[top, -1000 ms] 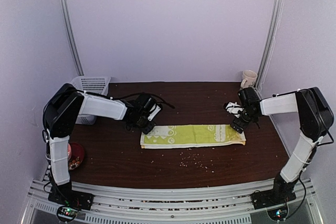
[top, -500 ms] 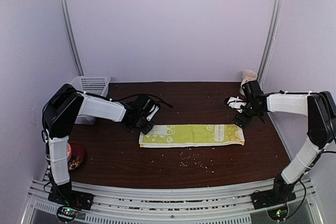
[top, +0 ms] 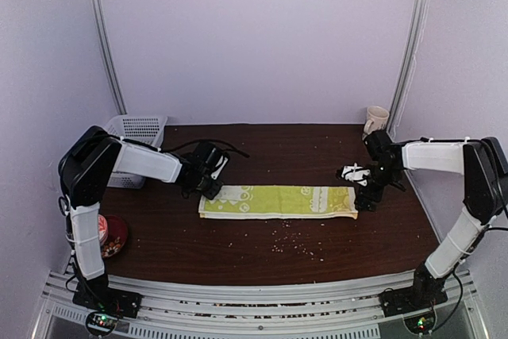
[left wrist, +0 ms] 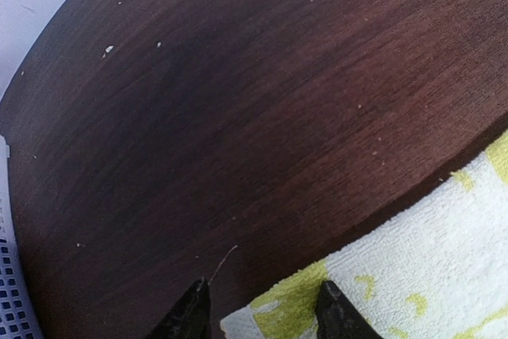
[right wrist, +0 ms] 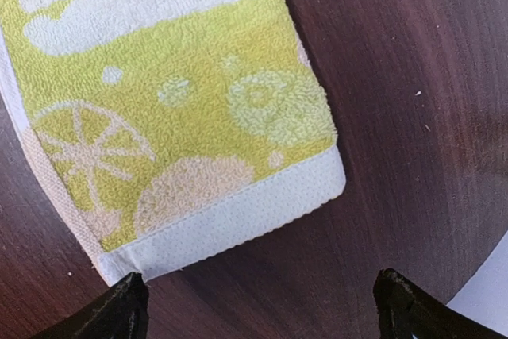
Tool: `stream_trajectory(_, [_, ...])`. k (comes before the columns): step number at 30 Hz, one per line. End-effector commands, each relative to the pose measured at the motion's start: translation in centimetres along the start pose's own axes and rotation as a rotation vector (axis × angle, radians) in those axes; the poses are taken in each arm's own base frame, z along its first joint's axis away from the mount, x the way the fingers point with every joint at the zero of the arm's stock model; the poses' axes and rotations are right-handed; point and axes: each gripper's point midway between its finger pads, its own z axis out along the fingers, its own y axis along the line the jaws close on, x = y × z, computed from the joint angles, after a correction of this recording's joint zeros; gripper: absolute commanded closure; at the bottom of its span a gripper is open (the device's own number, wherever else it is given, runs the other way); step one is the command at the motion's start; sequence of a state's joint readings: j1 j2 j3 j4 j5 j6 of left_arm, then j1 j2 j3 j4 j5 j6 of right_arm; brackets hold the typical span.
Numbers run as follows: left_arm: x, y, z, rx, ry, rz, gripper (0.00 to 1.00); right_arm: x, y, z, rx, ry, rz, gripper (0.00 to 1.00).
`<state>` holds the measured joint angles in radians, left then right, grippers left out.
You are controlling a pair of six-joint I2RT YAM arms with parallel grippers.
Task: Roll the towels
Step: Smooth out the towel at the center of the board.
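A yellow-green towel (top: 278,202) with pale white patterns lies folded in a long flat strip across the middle of the brown table (top: 262,156). My left gripper (top: 205,186) sits at the strip's left end. In the left wrist view its fingers (left wrist: 262,311) straddle the towel's corner (left wrist: 413,260) and are about half open. My right gripper (top: 363,196) hovers just past the strip's right end. It stands wide open (right wrist: 262,307) over bare wood, with the towel's white hem (right wrist: 230,220) just ahead of the fingertips and nothing between them.
A white slotted basket (top: 139,129) stands at the back left, its edge also in the left wrist view (left wrist: 6,291). At the back right corner stands a pale cup (top: 376,119). A red round object (top: 115,234) lies by the left arm's base. Crumbs (top: 290,240) dot the table in front of the towel.
The towel has slid to the left together with my left gripper. My right gripper has shifted a little toward the front by the towel's right end, staying open.
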<state>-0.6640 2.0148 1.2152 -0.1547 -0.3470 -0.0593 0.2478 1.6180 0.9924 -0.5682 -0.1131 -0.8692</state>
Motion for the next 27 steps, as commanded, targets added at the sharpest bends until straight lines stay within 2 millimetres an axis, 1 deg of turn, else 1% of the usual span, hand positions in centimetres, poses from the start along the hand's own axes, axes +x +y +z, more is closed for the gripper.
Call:
stream_trajectory(1, [5.2, 0.1, 0.8, -0.005, 0.154, 0.041, 0.54, -0.1, 0.7, 1.9, -0.011, 0.029, -0.001, 0.0])
stream_trajectory(4, [5.0, 0.2, 0.6, -0.005, 0.149, 0.037, 0.53, 0.2, 1.0, 2.8, -0.008, 0.076, -0.015, 0.0])
stream_trajectory(7, [4.8, 0.4, 0.5, -0.009, 0.143, 0.037, 0.51, 0.8, 1.0, 3.0, 0.004, 0.11, -0.036, 0.0])
stream_trajectory(11, [4.7, 0.9, 0.2, -0.034, 0.144, 0.043, 0.47, 1.9, -0.2, 2.4, 0.089, 0.161, -0.055, 0.0])
stream_trajectory(15, [5.0, 1.3, 0.2, -0.053, 0.152, 0.04, 0.44, 1.9, -1.7, 2.1, 0.161, 0.169, -0.046, 0.0])
stream_trajectory(16, [5.0, 1.2, 0.2, -0.051, 0.152, 0.037, 0.4, 1.7, -2.1, 2.2, 0.173, 0.167, -0.034, 0.0])
stream_trajectory(18, [5.1, 1.1, 0.2, -0.043, 0.151, 0.03, 0.28, 1.1, -3.0, 2.4, 0.192, 0.169, -0.012, 0.0])
stream_trajectory(20, [4.6, 1.0, -0.1, -0.033, 0.131, 0.016, 0.15, 0.6, -4.3, 2.4, 0.234, 0.173, 0.01, 0.0])
stream_trajectory(22, [3.7, 1.1, -0.7, -0.022, 0.103, 0.001, 0.03, -0.2, -6.0, 1.4, 0.295, 0.159, 0.035, 0.0])
stream_trajectory(24, [2.4, 1.5, -1.7, -0.021, 0.07, -0.016, 0.02, -1.1, -7.6, -0.2, 0.362, 0.126, 0.068, 0.0])
stream_trajectory(27, [-0.1, 2.7, -4.3, -0.028, -0.002, -0.054, 0.02, -2.5, -10.2, -3.3, 0.474, 0.064, 0.151, 0.0])
